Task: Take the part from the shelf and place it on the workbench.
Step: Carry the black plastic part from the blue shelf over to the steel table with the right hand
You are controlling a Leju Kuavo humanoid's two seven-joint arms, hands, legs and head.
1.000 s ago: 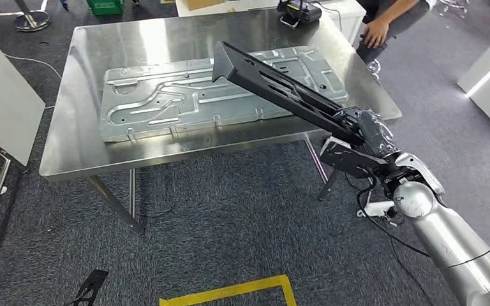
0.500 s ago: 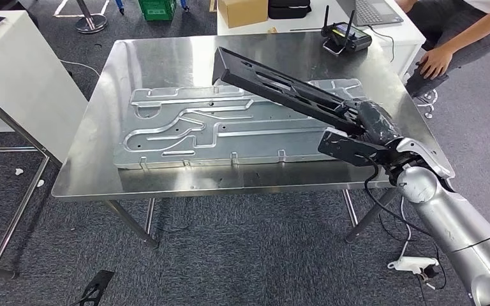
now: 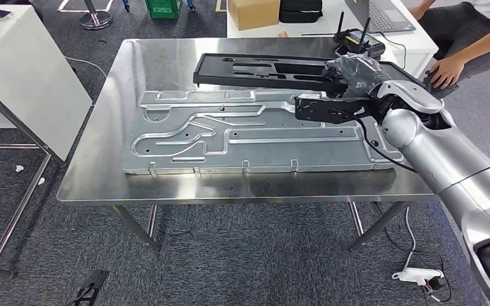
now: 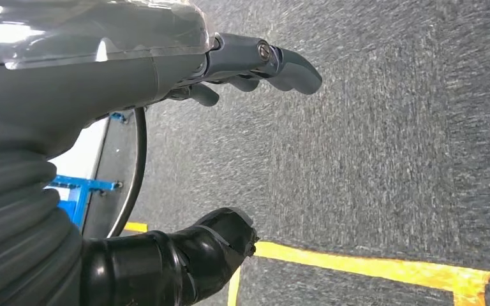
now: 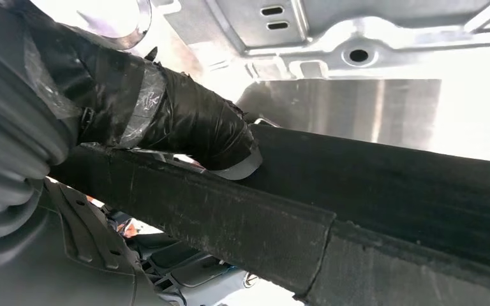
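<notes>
From the head view, the right hand (image 3: 351, 70) grips the right half of the long black part (image 3: 255, 69), which hangs level above the far half of the steel counter (image 3: 96, 172), over the large stamped metal panel (image 3: 249, 137) lying there. Clear film wrapped around the hand blurs how its fingers lie. No writing can be read on the part, the panel or the counter. Behind the counter, a white desk (image 3: 421, 38) carries a cardboard box (image 3: 253, 13), a black bag (image 3: 300, 9), and a laptop cut off by the frame edge; on the counter's far right corner stands a black controller with two antennas (image 3: 357, 39), partly hidden by the hand. A seated person's hand (image 3: 445, 70) rests at the desk's corner. A green crate (image 3: 163, 7) stands on the grey carpet.

In the left wrist view, the left hand (image 4: 230, 146) holds nothing, thumb and fingers apart, above carpet crossed by a yellow line (image 4: 370, 268).

In the right wrist view, the taped thumb (image 5: 185, 124) presses on the part's black edge (image 5: 389, 197); the other fingers are hidden behind it.
</notes>
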